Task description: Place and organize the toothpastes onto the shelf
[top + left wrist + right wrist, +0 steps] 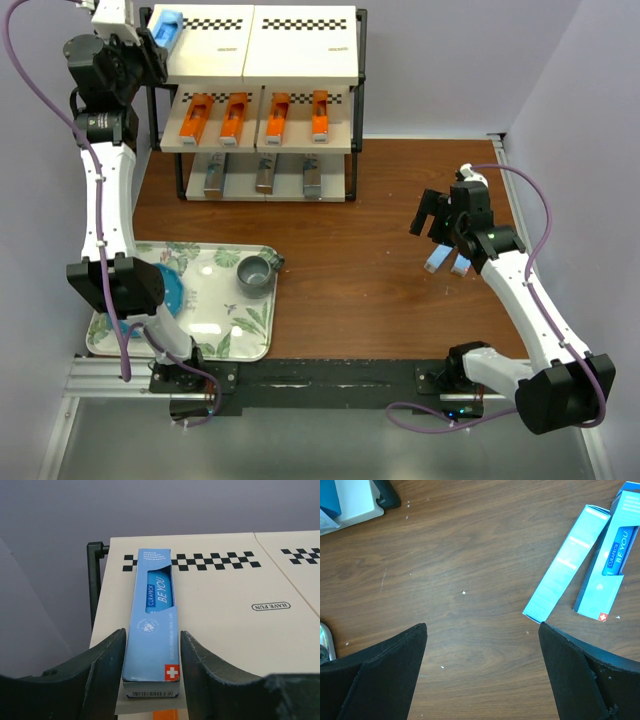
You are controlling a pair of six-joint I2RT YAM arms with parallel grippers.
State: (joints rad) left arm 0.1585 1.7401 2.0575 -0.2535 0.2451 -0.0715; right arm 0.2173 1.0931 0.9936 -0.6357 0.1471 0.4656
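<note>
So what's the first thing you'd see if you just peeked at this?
Probably the shelf at the back of the table, with a row of bright orange boxes on its middle board. On the top board's left corner lies a light blue box, between the left gripper's fingers. Over on the right, the right gripper hangs wide open above the table near two more light blue boxes.
</note>
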